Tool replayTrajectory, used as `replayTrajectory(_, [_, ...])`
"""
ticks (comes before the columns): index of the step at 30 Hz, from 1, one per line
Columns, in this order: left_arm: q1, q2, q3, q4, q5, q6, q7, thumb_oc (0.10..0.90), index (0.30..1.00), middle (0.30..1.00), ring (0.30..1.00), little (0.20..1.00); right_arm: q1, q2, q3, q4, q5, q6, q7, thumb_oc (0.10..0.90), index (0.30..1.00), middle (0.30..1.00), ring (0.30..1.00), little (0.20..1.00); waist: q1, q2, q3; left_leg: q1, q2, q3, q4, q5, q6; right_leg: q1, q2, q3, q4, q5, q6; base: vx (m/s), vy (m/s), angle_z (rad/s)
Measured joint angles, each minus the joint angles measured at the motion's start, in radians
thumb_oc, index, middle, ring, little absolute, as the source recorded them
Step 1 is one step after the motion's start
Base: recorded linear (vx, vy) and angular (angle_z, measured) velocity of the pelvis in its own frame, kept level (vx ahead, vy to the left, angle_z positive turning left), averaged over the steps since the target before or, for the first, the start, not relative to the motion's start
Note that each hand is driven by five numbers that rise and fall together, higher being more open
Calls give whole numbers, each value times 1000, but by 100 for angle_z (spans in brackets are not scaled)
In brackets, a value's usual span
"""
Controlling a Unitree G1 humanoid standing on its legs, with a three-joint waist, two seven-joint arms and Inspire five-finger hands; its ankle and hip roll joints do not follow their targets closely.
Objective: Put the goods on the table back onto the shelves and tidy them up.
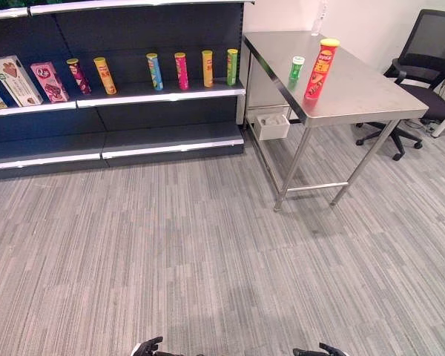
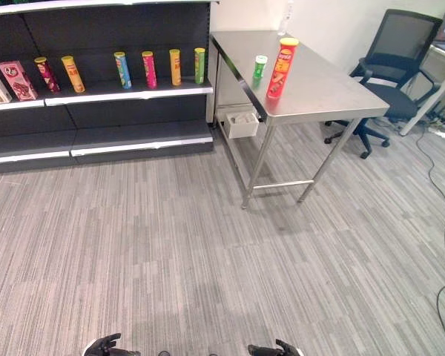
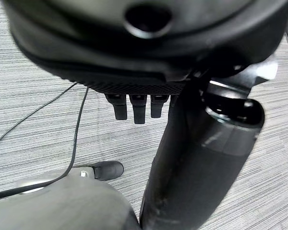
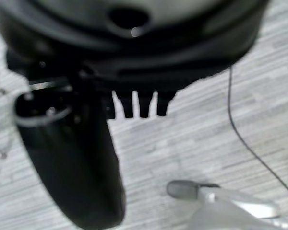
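A tall red can with a yellow lid and a short green can with a white lid stand near the left edge of the steel table. The dark shelf unit holds several slim cans and three boxes on its middle board. My left hand and right hand hang low over the floor, far from the table. Both are empty; the straight fingers of the left and the straight fingers of the right point at the carpet.
A black office chair stands to the right of the table. A white bin sits under the table by the shelf end. The lower shelf board is bare. Striped grey carpet lies between me and the shelves.
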Motion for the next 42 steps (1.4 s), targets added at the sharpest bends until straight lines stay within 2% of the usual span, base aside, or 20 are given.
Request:
replayTrajectory(18, [3, 1, 0, 1, 2, 0, 0, 800, 900, 900, 900, 900, 2, 0, 0, 1, 0, -1, 0, 800, 900, 900, 900, 900, -17, 0, 1, 0, 0, 0, 0, 0, 0, 0, 0, 0, 0, 0, 0, 0, 0, 0])
replayTrajectory(42, [3, 1, 0, 1, 1, 0, 0, 800, 900, 900, 900, 900, 15, 0, 0, 3, 0, -1, 0, 800, 900, 900, 900, 900, -17, 1, 1, 0, 0, -1, 0, 0, 0, 0, 0, 1, 0, 0, 0, 0, 0, 0])
